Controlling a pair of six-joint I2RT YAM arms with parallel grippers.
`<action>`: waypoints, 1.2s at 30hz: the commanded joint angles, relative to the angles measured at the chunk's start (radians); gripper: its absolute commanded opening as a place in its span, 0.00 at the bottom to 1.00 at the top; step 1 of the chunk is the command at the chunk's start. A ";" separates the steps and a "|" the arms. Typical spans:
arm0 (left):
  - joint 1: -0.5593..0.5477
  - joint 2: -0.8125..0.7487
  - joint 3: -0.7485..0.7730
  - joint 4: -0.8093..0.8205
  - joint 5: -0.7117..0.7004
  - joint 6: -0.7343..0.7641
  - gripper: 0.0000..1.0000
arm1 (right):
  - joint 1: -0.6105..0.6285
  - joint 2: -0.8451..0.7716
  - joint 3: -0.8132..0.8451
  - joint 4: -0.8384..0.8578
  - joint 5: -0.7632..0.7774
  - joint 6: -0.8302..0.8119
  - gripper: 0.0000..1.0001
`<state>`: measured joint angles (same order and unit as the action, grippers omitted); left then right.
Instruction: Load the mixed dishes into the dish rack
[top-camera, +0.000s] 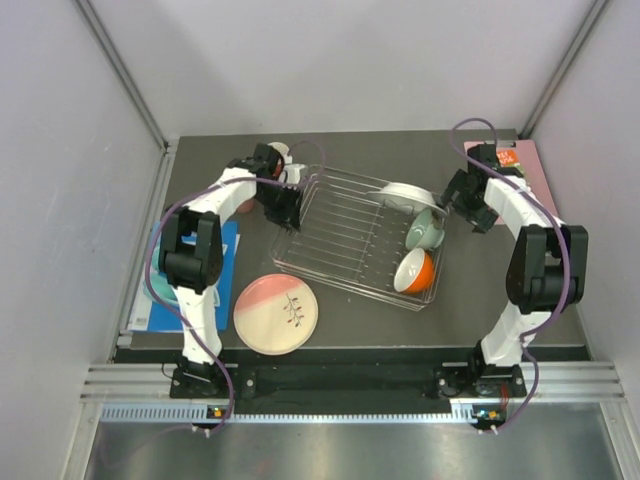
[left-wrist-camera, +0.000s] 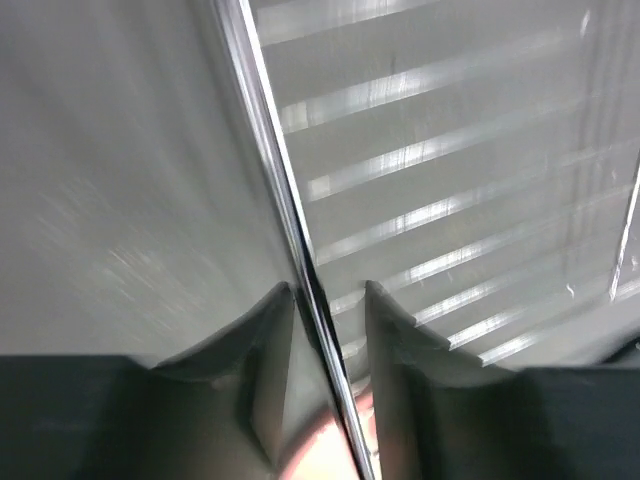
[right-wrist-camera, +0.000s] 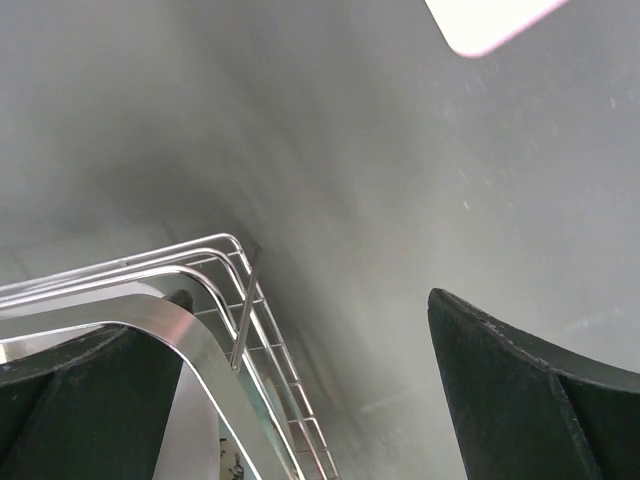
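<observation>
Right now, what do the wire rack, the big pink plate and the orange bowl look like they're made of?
The dish rack looks like chromed metal wire: thin, mirror-bright bars. The pink-and-cream plate and the orange bowl look like glazed ceramic, smooth with a soft sheen, though melamine cannot be ruled out.

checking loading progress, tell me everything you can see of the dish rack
The dish rack is a rectangular chrome wire frame with thin parallel bars and a raised rim, lying flat and skewed on the table. Its right end holds a pale plate, a green bowl and an orange bowl; the rest is bare. The left gripper straddles a wire at its left edge.
</observation>
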<state>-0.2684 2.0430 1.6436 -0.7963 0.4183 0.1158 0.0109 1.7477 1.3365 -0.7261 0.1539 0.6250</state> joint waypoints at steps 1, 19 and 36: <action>0.018 -0.029 -0.064 -0.156 0.085 -0.008 0.47 | -0.037 0.068 0.104 0.111 0.046 -0.019 1.00; 0.020 -0.095 0.039 -0.210 0.143 -0.045 0.63 | -0.017 0.210 0.403 0.093 -0.068 -0.079 1.00; 0.309 -0.384 0.165 -0.389 0.068 0.134 0.99 | 0.021 -0.087 0.492 -0.004 0.197 -0.091 1.00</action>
<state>-0.0517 1.8561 1.7966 -1.0904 0.5205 0.1322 0.0036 1.9030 1.8053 -0.7113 0.1787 0.5419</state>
